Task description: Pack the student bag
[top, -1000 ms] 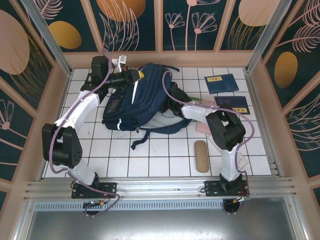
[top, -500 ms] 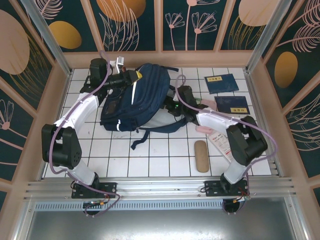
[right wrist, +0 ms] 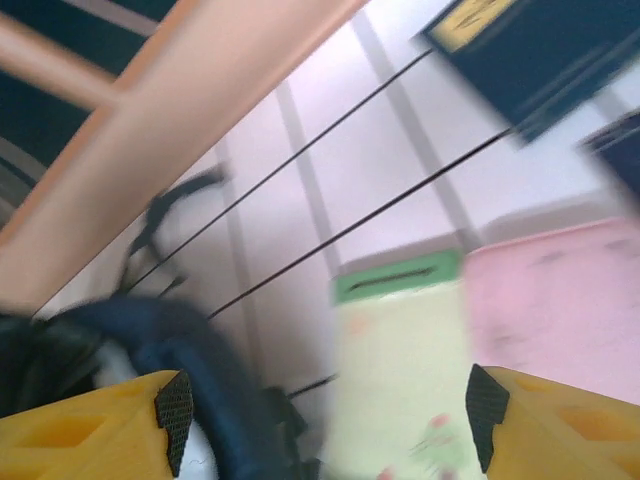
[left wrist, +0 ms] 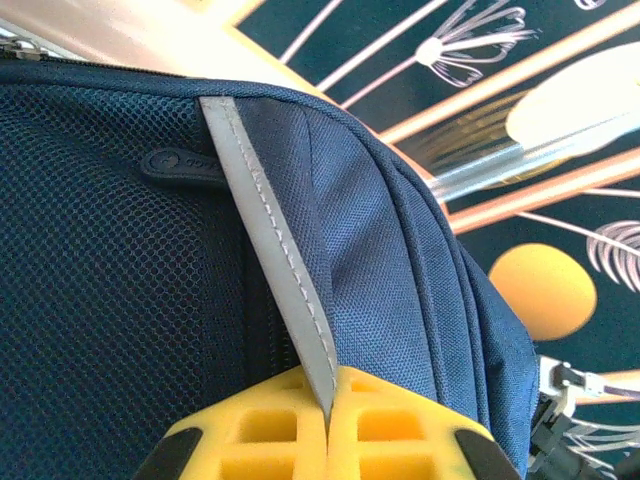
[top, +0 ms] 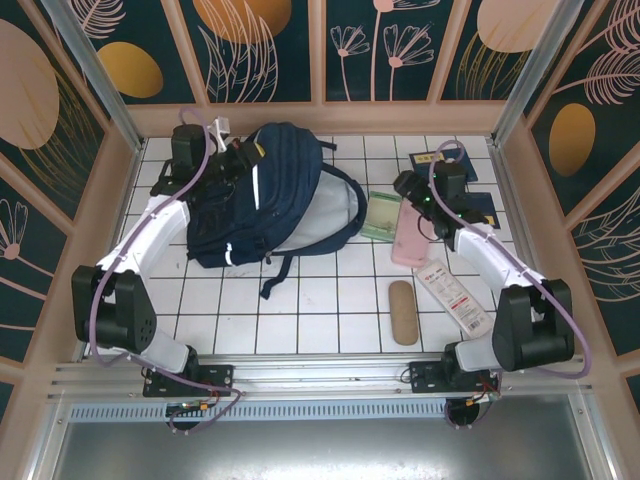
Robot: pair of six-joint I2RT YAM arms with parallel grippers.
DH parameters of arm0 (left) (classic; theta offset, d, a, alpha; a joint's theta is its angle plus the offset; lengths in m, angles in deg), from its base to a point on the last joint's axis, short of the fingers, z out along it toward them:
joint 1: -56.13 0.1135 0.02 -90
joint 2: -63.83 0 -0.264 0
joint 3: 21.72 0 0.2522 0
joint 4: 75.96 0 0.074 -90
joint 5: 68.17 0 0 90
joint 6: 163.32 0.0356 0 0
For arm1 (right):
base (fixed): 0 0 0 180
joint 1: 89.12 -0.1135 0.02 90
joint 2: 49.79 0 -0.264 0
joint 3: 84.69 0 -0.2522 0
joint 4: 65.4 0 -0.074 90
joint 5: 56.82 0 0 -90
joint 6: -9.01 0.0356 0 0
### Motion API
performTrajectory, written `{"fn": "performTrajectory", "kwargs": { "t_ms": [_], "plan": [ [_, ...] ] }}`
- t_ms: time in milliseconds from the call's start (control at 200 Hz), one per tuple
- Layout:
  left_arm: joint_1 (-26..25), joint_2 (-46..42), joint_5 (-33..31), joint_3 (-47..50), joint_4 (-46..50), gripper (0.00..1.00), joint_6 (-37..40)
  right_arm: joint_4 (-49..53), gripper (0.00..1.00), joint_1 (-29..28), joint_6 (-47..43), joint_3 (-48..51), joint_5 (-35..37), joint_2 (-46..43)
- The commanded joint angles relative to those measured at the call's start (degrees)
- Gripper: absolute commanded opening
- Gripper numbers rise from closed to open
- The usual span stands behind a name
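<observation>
Grips the bag by its grey reflective stripe with the left gripper, yellow fingertips pressed together on the strip. Has hauled the bag, within the last second, a little to the left, turning the pale lining of its open mouth to the right, toward the loose items. Has meanwhile drawn the right gripper out from beside that mouth and swung it off to the right. Holds it now above the green booklet and the pink book, jaws spread wide with nothing between them, though the right wrist view is blurred. Leaves everything unpacked so far: booklet, pink book, brown case, red-and-white packet and dark blue books all lying outside. Suggests the opening step is finished and a first pickup is due, most likely a dark blue book at the right.
</observation>
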Motion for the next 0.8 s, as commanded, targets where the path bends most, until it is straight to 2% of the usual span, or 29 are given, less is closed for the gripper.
{"fn": "performTrajectory", "kwargs": {
  "t_ms": [0, 130, 250, 375, 505, 791],
  "plan": [
    [1.0, -2.0, -6.3, 2.4, -3.8, 0.00, 1.2, 6.0, 0.75, 5.6, -2.1, -5.6, 6.9, 4.4],
    [1.0, -2.7, -10.0, 4.8, -3.3, 0.00, 2.0, 8.8, 0.76, 12.5, -3.3, -12.6, 5.3, 11.6],
    [0.9, -1.2, -6.6, 5.8, -5.5, 0.00, -0.3, 12.7, 0.77, 18.1, -4.3, -18.9, 7.6, 19.0],
    [0.9, 0.9, -3.0, 6.7, -8.2, 0.00, -3.1, 16.1, 0.78, 23.3, -5.3, -23.6, 6.8, 25.8],
    [0.9, 1.3, -1.6, 7.0, -9.4, 0.00, -4.1, 20.7, 0.79, 26.4, -8.9, -29.2, 7.7, 32.0],
    [0.9, 2.2, -0.2, 7.2, -10.4, 0.00, -5.1, 25.2, 0.78, 29.1, -15.9, -38.3, -2.8, 41.6]
  ]
}}
